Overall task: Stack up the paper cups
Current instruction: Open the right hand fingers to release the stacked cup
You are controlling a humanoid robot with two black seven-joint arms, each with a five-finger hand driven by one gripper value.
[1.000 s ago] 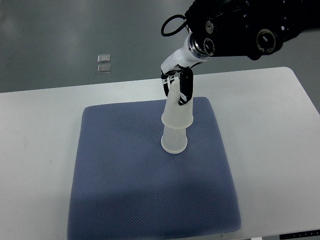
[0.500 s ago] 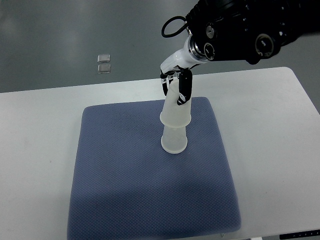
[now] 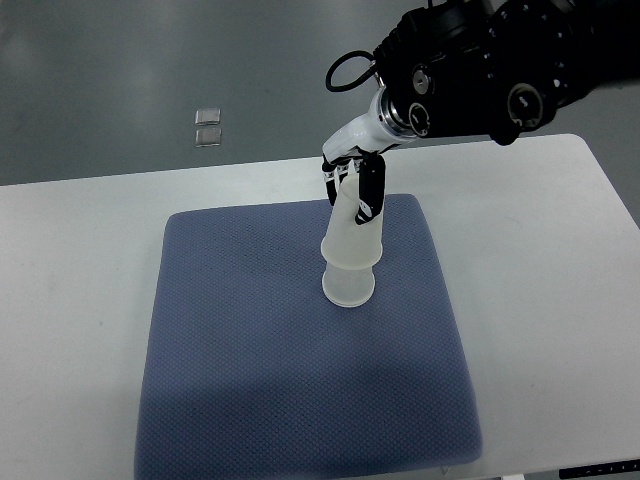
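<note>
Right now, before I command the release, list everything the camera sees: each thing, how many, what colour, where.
paper cups: two, translucent white, upside down, one held over the other on the mat's upper middle
mat: one, blue-grey, on the table's centre
table: one, white, fills most of the view
small squares: two, pale, on the grey floor beyond the table
right hand: one, black and white, comes in from the top right, fingers closed on the upper cup
left hand: not in view

Right arm (image 3: 490, 70): bulky glossy black housing; two round silver-ringed fittings on its face; a black cable loops off the side. Wrist white with a metallic collar; right hand (image 3: 356, 185) has slim black-and-white jointed fingers.
</note>
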